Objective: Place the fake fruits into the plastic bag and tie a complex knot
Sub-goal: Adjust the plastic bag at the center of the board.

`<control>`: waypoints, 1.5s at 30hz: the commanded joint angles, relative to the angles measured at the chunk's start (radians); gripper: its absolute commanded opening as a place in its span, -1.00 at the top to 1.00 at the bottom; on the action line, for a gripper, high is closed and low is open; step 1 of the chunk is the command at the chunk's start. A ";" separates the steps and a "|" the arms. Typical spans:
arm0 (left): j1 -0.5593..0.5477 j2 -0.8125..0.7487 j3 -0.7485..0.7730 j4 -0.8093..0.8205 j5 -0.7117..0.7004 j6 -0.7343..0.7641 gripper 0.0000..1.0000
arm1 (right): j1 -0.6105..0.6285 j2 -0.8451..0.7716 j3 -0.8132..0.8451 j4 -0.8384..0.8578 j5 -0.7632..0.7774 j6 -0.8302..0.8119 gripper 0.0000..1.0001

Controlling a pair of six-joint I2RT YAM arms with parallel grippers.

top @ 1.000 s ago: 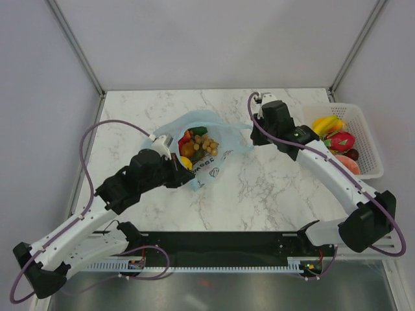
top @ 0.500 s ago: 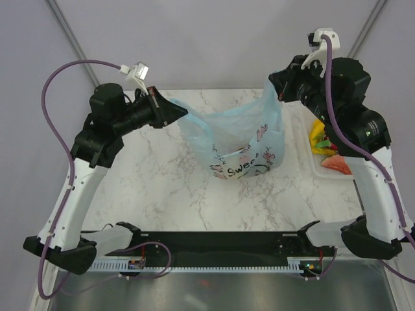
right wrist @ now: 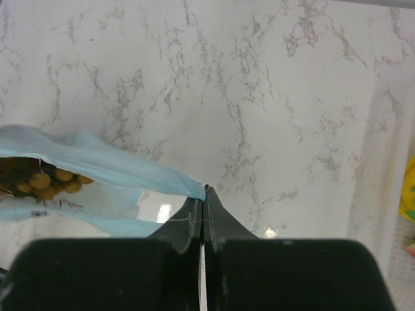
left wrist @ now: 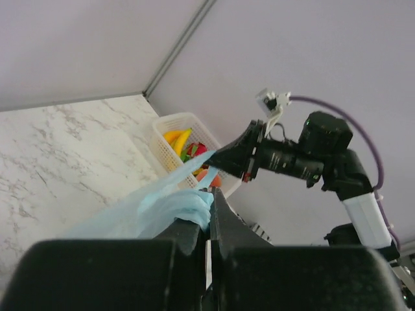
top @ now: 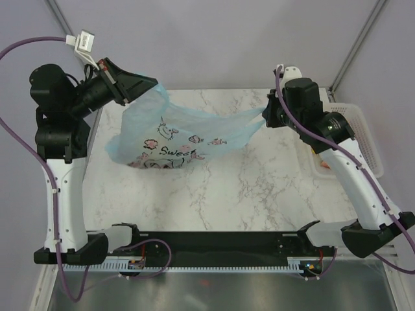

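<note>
**Operator:** Where is the plastic bag [top: 194, 133]?

**Manual:** Centre of the frame, slung between both arms, long axis left to right. The left gripper [top: 153, 85], upper left, is clamped on one end; the right gripper [top: 266, 116], at right, on the other. The fake fruits [right wrist: 48, 183] sag nearer your left arm. Cross the ends next.

From above, the fruits [top: 150, 162] in the plastic bag [top: 188, 126] are indistinct (basket [top: 368, 146] mostly behind the right arm [top: 337, 133]).

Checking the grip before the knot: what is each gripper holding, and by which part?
Both hold the light-blue plastic bag: the left gripper is shut on one handle end, the right gripper on the other, the bag stretched between them.
</note>
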 commanded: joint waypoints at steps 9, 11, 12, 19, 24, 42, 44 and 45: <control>-0.098 -0.151 -0.535 0.188 0.024 -0.040 0.95 | -0.024 -0.014 0.504 -0.030 0.049 -0.009 1.00; -0.085 -0.140 -0.491 0.183 0.032 -0.020 0.96 | -0.024 0.002 0.458 -0.012 0.006 0.002 1.00; -0.047 -0.131 -0.436 0.167 0.042 -0.012 0.96 | -0.024 0.009 0.435 -0.006 -0.009 0.016 1.00; 0.213 -0.071 -0.356 0.168 0.181 -0.061 0.95 | -0.024 -0.004 0.217 0.051 -0.036 0.024 1.00; 0.188 -0.086 -0.388 0.182 0.162 -0.037 0.95 | -0.025 -0.017 0.206 0.045 0.027 0.007 1.00; 0.164 -0.048 -0.391 0.183 0.131 0.010 0.94 | -0.027 0.056 0.163 0.103 -0.057 0.012 1.00; 0.153 -0.040 -0.383 0.186 0.130 0.011 0.94 | -0.025 0.055 0.157 0.111 -0.052 0.008 1.00; 0.147 -0.039 -0.380 0.188 0.127 0.014 0.94 | -0.025 0.055 0.159 0.112 -0.052 0.008 1.00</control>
